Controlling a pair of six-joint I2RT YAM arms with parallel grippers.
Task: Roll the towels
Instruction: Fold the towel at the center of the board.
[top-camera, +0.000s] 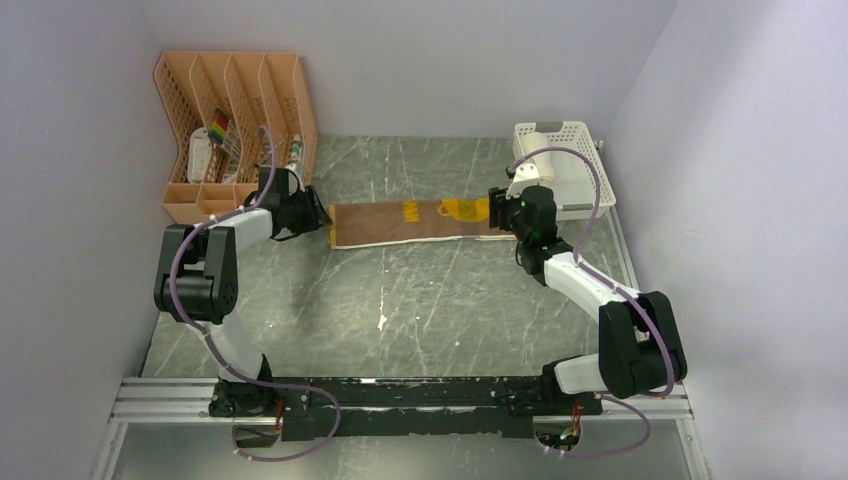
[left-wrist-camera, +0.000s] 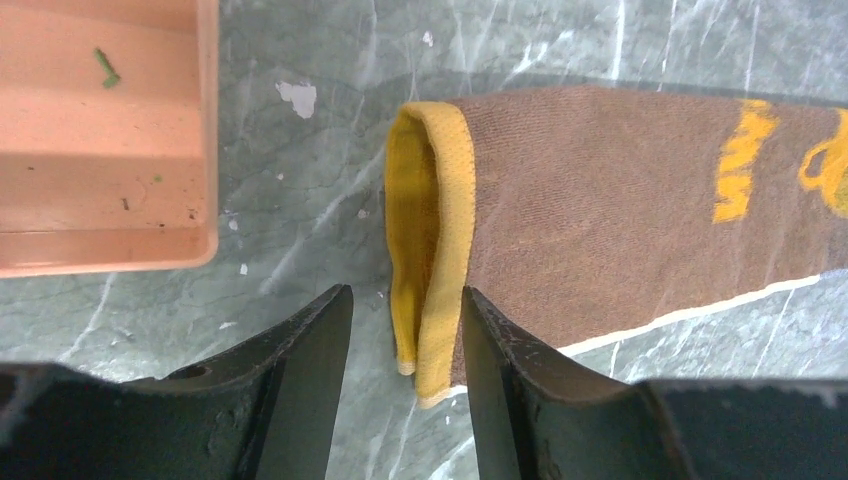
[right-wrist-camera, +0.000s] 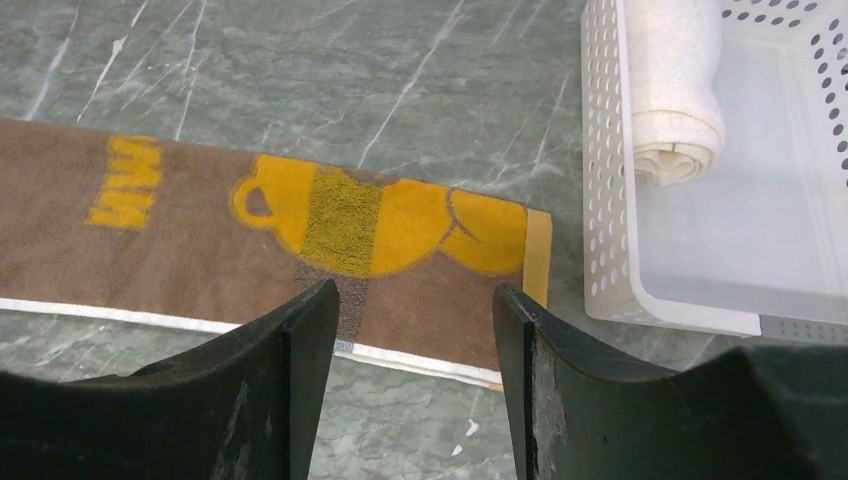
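A brown towel (top-camera: 400, 222) with yellow motifs and a cream side trim lies flat across the middle of the table. Its left end has a yellow hem (left-wrist-camera: 430, 220) folded up and over. My left gripper (top-camera: 318, 222) stands open at that end, and the hem's near corner hangs between its fingertips (left-wrist-camera: 405, 295) without being squeezed. My right gripper (top-camera: 500, 212) is open over the near edge of the towel's right end (right-wrist-camera: 415, 290), with the cup motif (right-wrist-camera: 380, 225) just beyond its fingers. A rolled cream-white towel (right-wrist-camera: 675, 90) lies in the basket.
A white mesh basket (top-camera: 590, 190) stands just right of the towel's right end, its wall (right-wrist-camera: 605, 200) close to my right fingers. An orange file rack (top-camera: 235, 120) stands at the back left, its tray (left-wrist-camera: 100, 150) left of my left gripper.
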